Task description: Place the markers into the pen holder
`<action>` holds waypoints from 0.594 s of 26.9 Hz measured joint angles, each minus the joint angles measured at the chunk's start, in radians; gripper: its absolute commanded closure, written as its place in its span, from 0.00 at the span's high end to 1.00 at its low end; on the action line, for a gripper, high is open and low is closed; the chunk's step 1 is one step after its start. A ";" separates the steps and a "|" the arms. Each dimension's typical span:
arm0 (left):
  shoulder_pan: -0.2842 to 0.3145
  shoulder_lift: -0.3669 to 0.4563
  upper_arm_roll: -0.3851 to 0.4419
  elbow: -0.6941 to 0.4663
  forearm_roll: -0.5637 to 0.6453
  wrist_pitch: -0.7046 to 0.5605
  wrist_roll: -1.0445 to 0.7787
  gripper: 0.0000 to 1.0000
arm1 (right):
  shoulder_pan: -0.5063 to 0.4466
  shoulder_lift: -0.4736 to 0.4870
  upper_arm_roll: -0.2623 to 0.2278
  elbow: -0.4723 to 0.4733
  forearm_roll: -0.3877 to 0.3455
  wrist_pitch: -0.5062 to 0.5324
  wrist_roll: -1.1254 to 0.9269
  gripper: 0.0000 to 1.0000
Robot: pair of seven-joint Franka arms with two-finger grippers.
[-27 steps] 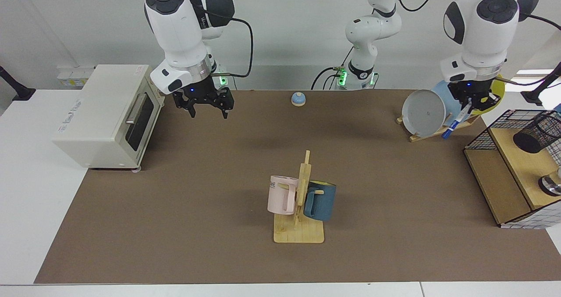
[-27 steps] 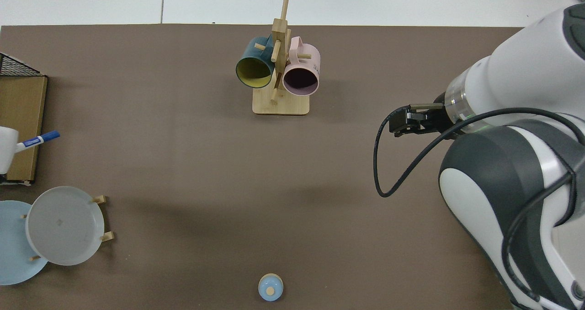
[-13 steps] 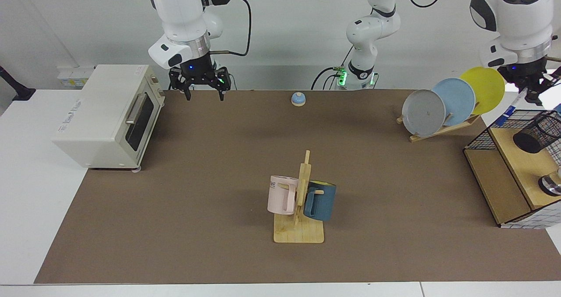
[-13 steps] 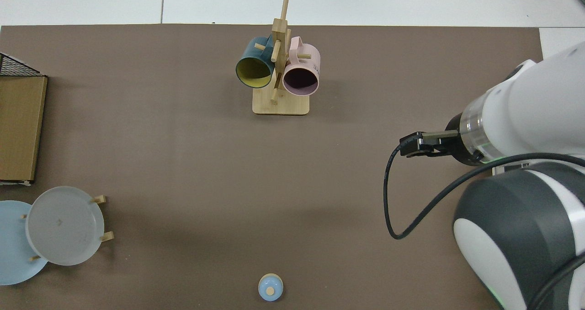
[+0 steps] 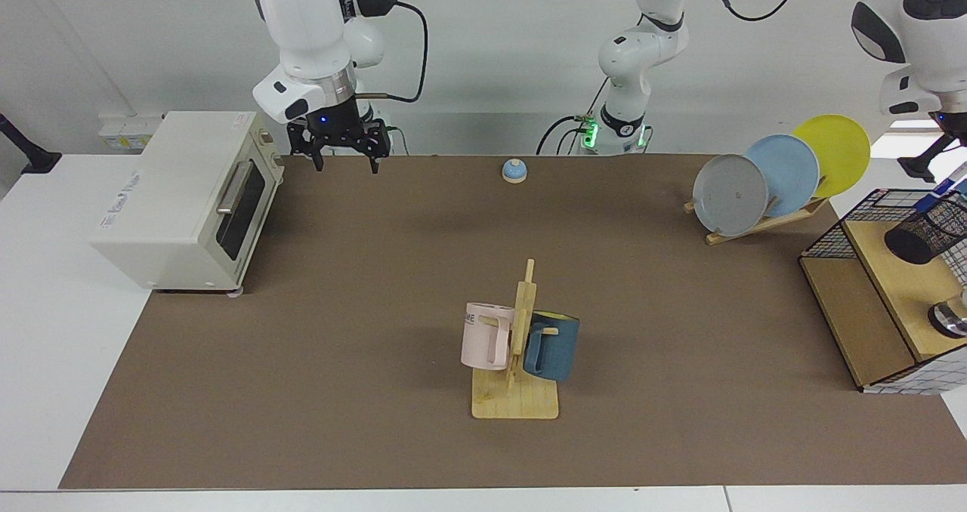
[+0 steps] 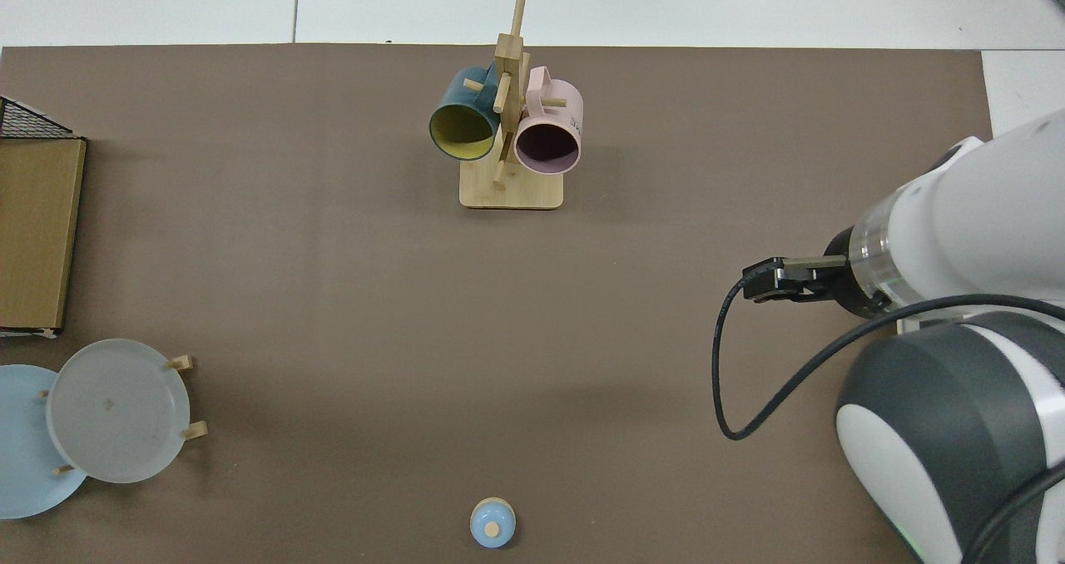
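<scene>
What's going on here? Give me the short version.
The left gripper, at the facing view's right edge, hangs above the pen holder, which sits tilted on the wire-framed shelf. A blue-capped marker shows just below that gripper, not yet in the holder. The right gripper waits with open fingers at the back of the table, beside the toaster oven.

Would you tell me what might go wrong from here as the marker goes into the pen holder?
1. The marker, at the left gripper by the view's right edge, hangs slanted just above the pen holder; its cap may catch the mesh rim instead of dropping in.
2. The basket wires stand beside the holder, so the arm might brush them.
The right gripper waits open by the oven, out of the way.
</scene>
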 measured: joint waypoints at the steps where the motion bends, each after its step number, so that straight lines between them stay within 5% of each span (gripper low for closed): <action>1: 0.006 0.013 0.002 0.020 0.000 0.001 0.034 0.00 | -0.004 0.000 0.000 -0.001 0.002 0.001 0.000 0.99; 16: 0.035 0.137 0.015 0.139 0.098 0.037 0.303 0.00 | -0.025 -0.001 -0.001 -0.005 0.006 0.009 0.000 0.99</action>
